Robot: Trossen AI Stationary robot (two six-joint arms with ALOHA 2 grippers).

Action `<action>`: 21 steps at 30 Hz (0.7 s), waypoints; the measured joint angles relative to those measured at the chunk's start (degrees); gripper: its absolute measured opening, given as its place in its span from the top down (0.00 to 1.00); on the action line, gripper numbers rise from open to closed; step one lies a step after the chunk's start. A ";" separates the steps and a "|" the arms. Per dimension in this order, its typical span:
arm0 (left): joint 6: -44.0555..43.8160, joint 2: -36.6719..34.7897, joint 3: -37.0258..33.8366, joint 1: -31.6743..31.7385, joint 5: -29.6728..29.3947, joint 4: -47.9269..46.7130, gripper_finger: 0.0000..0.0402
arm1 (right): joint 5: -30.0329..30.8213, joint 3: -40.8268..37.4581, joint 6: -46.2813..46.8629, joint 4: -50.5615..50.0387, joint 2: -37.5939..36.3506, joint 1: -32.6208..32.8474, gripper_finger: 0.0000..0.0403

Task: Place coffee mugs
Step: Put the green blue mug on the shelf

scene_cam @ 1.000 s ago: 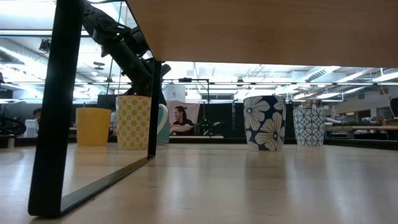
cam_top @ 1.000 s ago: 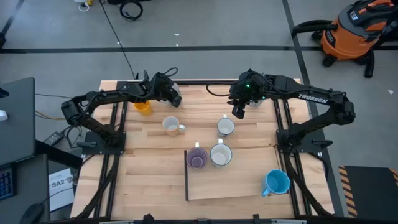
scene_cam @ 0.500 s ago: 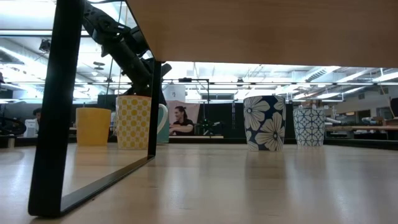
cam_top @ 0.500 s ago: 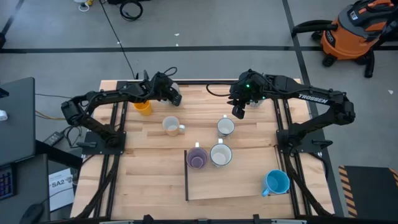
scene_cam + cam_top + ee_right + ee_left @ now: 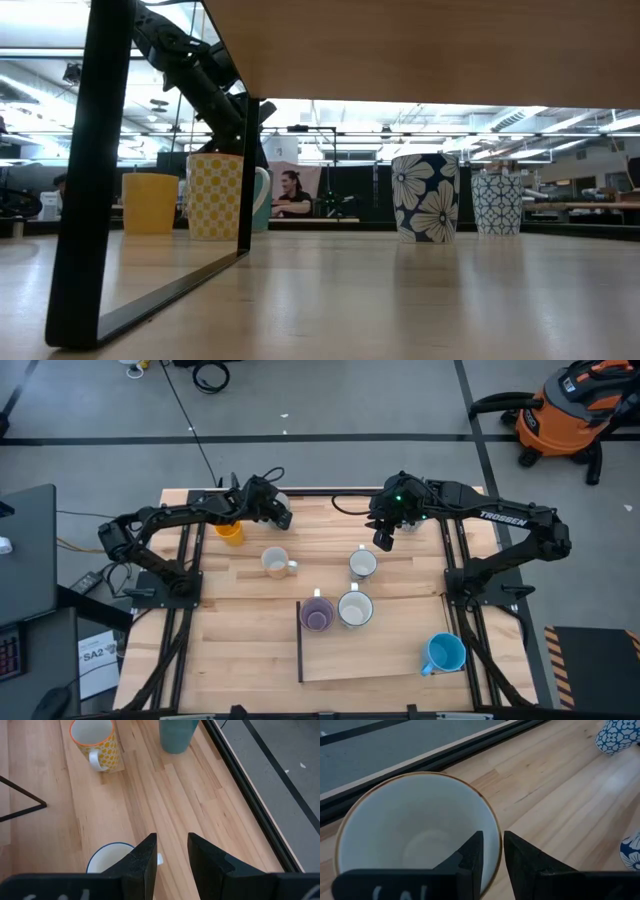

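A teal coffee mug [image 5: 177, 735] with a pale inside [image 5: 415, 835] stands near the table's far edge. My left gripper [image 5: 281, 515] is over it, part open at its rim. My right gripper [image 5: 382, 543] hangs open and bare above a blue-flowered mug [image 5: 362, 563]. An orange mug [image 5: 230, 532] and a yellow-patterned mug [image 5: 277, 563] stand on the table at the left. Purple [image 5: 318, 613], white [image 5: 354, 608] and blue [image 5: 444, 653] mugs stand on a raised wooden board [image 5: 380, 655]. My left gripper has the teal mug's rim [image 5: 495, 827] between its fingers, one finger inside the mug and one outside its wall. The fingers slant down onto it from the table's left. The mug stands upright with its base on the table.
A blue lattice-patterned mug [image 5: 497, 203] stands at the far right, under my right arm in the high view. The board rests on a black frame [image 5: 90, 200]. Bare wood lies between the yellow-patterned mug and the table's near left corner [image 5: 230, 650].
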 joint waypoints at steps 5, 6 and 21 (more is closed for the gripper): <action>0.02 0.00 0.02 0.00 0.00 0.00 0.79 | 0.00 0.00 0.00 0.02 0.00 0.00 0.72; 0.02 0.00 0.02 0.00 0.00 0.00 0.79 | 0.00 0.00 0.00 0.00 0.00 0.00 0.72; -1.42 0.00 0.09 0.07 -0.47 0.67 0.78 | 0.00 0.00 0.00 0.01 0.00 0.00 0.72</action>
